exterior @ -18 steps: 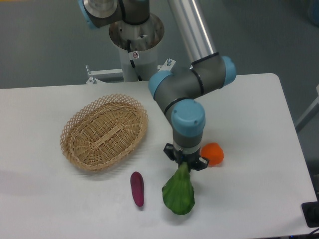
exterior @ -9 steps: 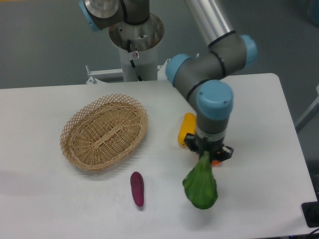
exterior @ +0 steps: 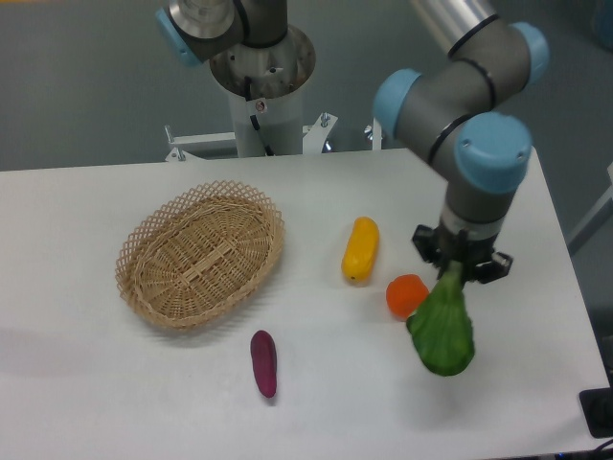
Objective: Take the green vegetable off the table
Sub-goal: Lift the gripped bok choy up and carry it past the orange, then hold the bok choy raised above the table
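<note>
The green vegetable (exterior: 442, 332) hangs from my gripper (exterior: 460, 267), which is shut on its pale stem end. Its broad dark green leafy body points down and is held above the white table (exterior: 96, 402), at the right side. The gripper's fingers are visible on both sides of the stem.
An orange (exterior: 406, 295) lies just left of the hanging vegetable. A yellow oblong vegetable (exterior: 361, 249) lies left of that. A small purple eggplant (exterior: 263, 362) lies near the front middle. A woven wicker basket (exterior: 200, 252) stands at the left. The arm's base (exterior: 261, 77) is at the back.
The arm has swung to the right, carrying the green vegetable with it and lifting it. The yellow vegetable and the orange, earlier partly hidden by the arm, now show fully.
</note>
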### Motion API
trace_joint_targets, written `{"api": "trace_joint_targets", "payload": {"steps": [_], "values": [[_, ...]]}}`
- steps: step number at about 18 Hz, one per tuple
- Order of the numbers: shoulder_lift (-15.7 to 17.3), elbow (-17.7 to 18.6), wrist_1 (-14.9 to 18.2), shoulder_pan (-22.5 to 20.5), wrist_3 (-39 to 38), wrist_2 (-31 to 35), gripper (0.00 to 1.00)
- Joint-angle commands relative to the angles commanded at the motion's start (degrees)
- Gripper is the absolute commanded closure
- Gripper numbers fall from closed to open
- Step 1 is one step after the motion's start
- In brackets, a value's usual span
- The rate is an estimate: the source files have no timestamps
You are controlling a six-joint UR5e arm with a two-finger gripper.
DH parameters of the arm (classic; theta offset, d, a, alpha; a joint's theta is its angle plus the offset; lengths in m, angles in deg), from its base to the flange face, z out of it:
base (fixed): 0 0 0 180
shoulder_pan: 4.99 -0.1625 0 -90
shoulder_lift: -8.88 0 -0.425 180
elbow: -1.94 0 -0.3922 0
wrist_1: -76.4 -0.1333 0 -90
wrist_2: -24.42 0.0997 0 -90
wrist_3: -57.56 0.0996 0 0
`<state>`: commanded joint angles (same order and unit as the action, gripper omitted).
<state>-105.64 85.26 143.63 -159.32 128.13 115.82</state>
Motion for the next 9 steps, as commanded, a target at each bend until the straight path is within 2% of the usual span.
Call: {"api": "trace_joint_targets", "payload": {"steps": [3, 6, 9], "values": [[-0.4, -0.1, 1.1, -0.8, 0.2, -0.1, 0.81], [-0.5, -0.1, 0.9, -0.9, 0.5, -0.1, 0.81], [-0.5, -0.1, 0.9, -1.3, 3.2, -0.4, 0.77]]}}
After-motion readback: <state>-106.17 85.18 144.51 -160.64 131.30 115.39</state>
